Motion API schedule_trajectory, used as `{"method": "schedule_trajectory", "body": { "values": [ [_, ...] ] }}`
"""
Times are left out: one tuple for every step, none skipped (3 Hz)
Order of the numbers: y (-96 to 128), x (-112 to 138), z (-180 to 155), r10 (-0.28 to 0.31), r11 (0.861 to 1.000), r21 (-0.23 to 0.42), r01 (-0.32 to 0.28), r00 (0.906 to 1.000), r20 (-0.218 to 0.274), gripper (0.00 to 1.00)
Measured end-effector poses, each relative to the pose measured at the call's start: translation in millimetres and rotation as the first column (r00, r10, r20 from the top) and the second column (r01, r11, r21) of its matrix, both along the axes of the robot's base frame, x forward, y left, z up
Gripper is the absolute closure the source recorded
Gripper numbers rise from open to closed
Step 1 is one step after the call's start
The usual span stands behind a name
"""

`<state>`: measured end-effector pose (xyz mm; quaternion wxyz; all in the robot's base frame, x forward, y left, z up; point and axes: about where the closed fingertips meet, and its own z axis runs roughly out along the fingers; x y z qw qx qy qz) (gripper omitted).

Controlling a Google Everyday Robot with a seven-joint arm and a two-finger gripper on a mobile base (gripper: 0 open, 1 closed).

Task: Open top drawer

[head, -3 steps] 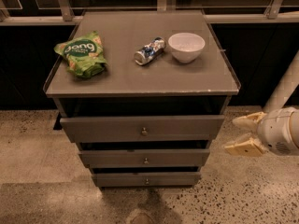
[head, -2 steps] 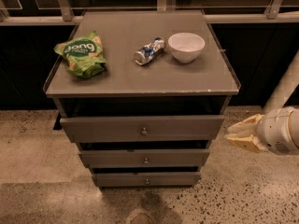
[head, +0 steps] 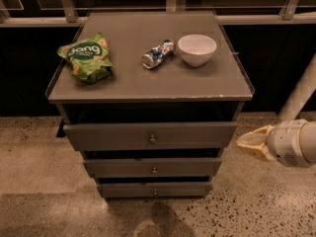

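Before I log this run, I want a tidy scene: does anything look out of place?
Only the can stands out: dented, on its side between the chip bag and the bowl. The top drawer sits straight; the gripper, shut, is right of it, apart.

I see the top drawer (head: 108, 135) matt grey with a shiny metal knob (head: 152, 138); the gripper (head: 253, 143), right of it, looks smooth tan plastic.
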<state>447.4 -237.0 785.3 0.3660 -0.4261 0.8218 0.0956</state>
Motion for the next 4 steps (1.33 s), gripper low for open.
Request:
{"method": "schedule_trajectory", "body": {
  "values": [
    [3.5,24.0,-28.0,-0.051,0.996,0.07,0.046,0.9964,0.068,1.0],
    [6.4,57.3,-46.2,-0.093,0.99,0.114,0.077,0.9854,0.142,1.0],
    [5.7,93.7,-55.2,-0.13,0.986,0.134,0.104,0.9696,0.207,1.0],
    [5.8,93.7,-55.2,-0.13,0.986,0.134,0.104,0.9696,0.207,1.0]
  ]
}}
